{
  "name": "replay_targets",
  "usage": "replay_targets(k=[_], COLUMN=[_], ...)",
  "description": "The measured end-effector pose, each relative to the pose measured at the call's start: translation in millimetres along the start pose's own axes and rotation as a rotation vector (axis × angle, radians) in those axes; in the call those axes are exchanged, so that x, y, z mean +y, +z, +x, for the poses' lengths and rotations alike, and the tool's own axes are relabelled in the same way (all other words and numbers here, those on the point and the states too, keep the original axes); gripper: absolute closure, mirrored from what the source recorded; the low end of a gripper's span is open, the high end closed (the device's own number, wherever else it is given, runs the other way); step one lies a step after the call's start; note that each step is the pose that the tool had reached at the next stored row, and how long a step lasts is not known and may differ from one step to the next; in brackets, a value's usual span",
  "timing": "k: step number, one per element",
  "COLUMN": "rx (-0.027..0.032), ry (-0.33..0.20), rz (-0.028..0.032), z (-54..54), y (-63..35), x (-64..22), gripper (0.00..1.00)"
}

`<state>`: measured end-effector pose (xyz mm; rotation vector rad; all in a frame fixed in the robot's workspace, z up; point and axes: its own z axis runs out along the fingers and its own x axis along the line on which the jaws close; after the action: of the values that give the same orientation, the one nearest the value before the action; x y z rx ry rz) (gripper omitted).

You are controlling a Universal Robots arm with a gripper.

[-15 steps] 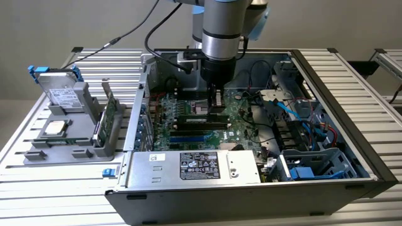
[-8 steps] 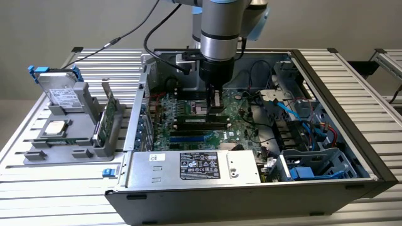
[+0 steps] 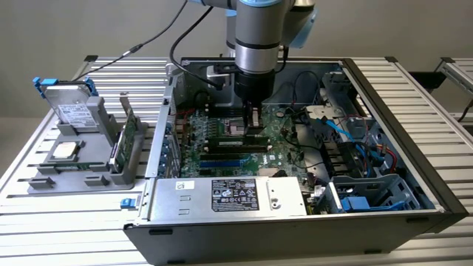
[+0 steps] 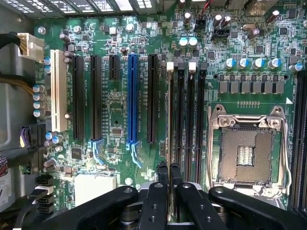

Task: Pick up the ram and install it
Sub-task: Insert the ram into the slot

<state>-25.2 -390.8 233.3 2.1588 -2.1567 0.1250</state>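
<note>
Ram (image 4: 171, 115) pinched edge-on between nearly closed fingers (image 4: 162, 177), over the motherboard (image 4: 115, 110) memory slots (image 4: 200, 124)

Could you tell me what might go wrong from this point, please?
The claw holds the ram edge-on over the slots; if it sits off a slot, pressing could bend it. The bare CPU socket lies right beside them, so a slip might damage its contacts.

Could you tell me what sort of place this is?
Probably a robotics lab bench: a robot arm over an open computer case, on a slatted aluminium table, parts fixture beside it.
</note>
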Motion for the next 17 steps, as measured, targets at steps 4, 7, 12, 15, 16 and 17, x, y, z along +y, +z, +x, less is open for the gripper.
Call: replay_targets(k=[4,7,12,15,16,17], rx=[0.0009,0.0020,0.0039,0.0050,0.0055,0.0061], ry=[0.000,0.000,0.001,0.001,0.001,0.001], rz=[0.0015,0.0022,0.0060,0.0091,0.0100,0.0107], z=[-1.0,-1.4,-2.0,-2.3,-2.5,-2.6], y=[0.5,0.8,2.6,3.9,4.4,4.8], x=[2.3,3.3,3.4,3.4,3.4,3.4], gripper=[0.87,0.87,0.87,0.87,0.87,0.87])
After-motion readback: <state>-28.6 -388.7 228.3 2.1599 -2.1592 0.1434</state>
